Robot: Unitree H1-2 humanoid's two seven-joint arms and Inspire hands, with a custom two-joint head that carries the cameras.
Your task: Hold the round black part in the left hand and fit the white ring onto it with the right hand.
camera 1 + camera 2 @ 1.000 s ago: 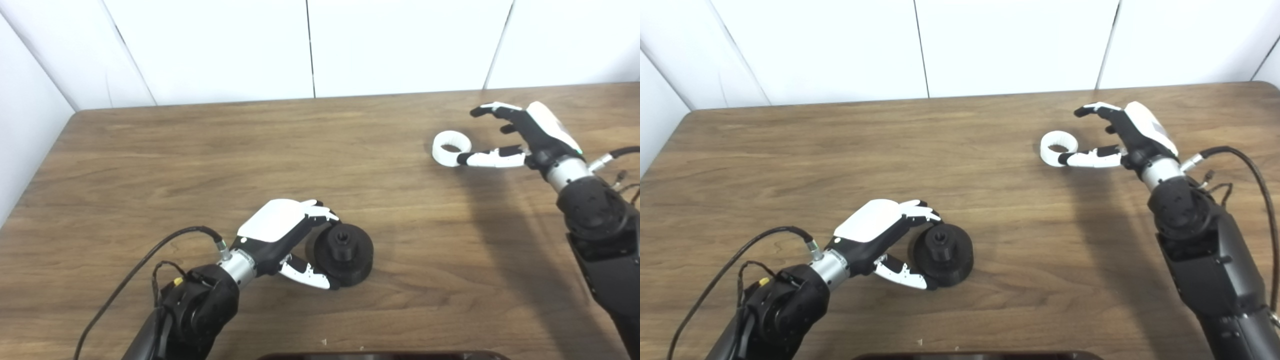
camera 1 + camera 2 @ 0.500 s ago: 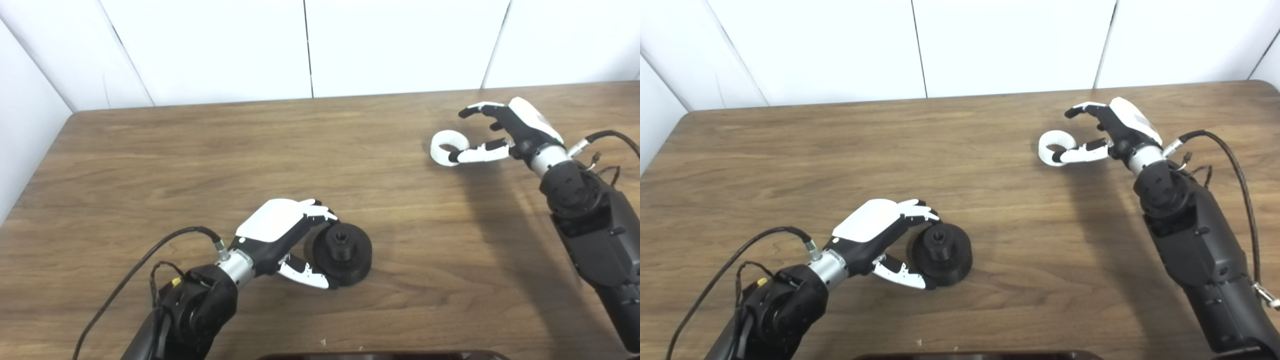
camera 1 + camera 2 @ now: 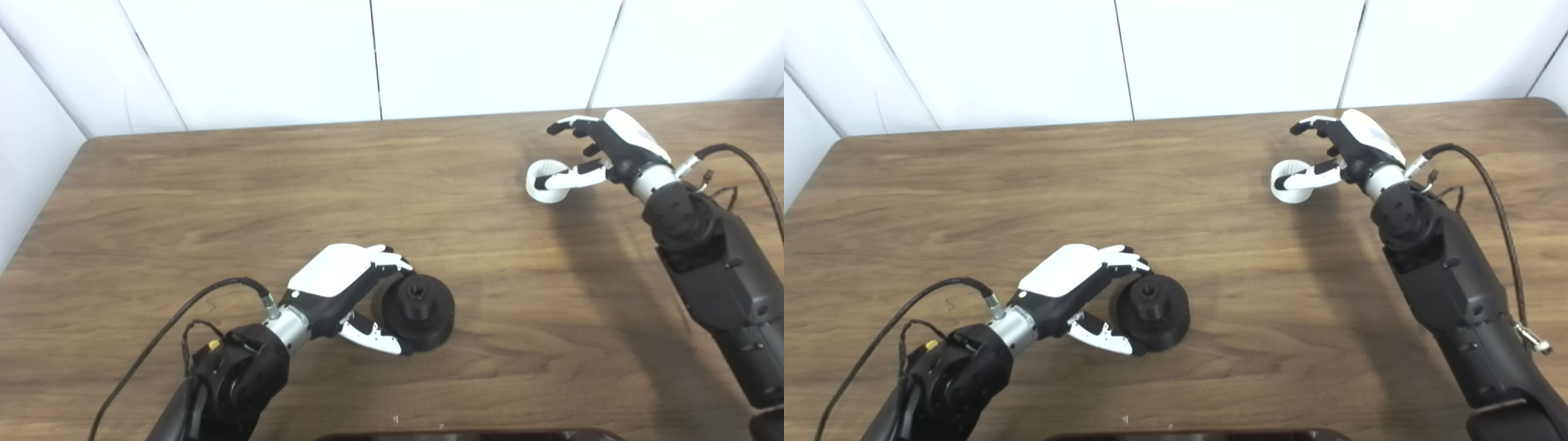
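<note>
The round black part (image 3: 418, 312) lies on the wooden table (image 3: 184, 202), near the front edge and a little left of the middle. The left hand (image 3: 343, 288) is closed around its left side, fingers over the top rim and thumb at the near rim. The white ring (image 3: 547, 180) lies far to the right, well apart from the black part. The right hand (image 3: 603, 153) is spread and grasps nothing; its thumb lies across the ring, the other fingers raised above it. A dark object (image 3: 465, 436) shows at the bottom edge.

Matt wood-grain table (image 3: 245, 184)
</note>
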